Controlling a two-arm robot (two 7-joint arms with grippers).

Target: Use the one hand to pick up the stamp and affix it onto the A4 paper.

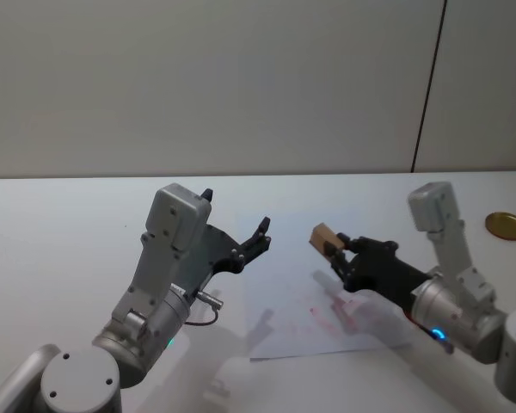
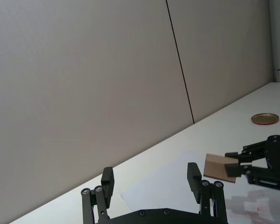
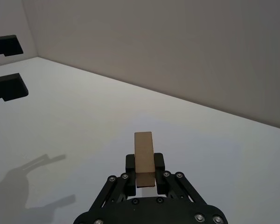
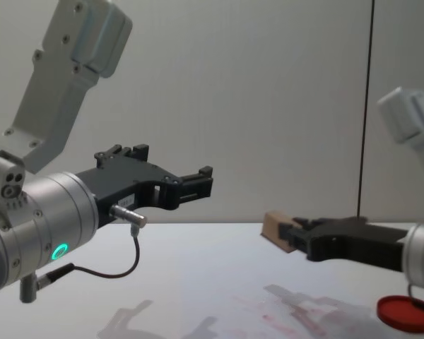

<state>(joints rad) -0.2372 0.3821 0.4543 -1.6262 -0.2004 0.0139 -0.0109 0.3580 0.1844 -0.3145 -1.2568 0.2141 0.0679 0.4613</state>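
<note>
Your left arm's silver wrist (image 4: 51, 212) is looming closest to the chest camera, its ring glowing green. The left tool (image 4: 173, 164) is hanging idle above the bench (image 1: 60, 224) with its fingers spread and nothing between them. The work is sitting with your right tool (image 1: 339, 249), which is pinching the wooden stamp (image 1: 324, 236) at its near end, so most of the block is jutting out past the fingertips. You are holding the stamp in the air, clear of the bench, and it appears to be hovering over the A4 paper (image 1: 279, 323), just beyond the smeared red ink marks (image 1: 322, 317). The block's long axis is running straight out along the line of the fingers, close to level and tipping slightly upward, while the sheet is lying flat underneath. So the target is lying below the stamp, not ahead of it. Which face is carrying the print I cannot tell. The red ink pad (image 4: 408, 311) is resting on the bench beside your right arm.
</note>
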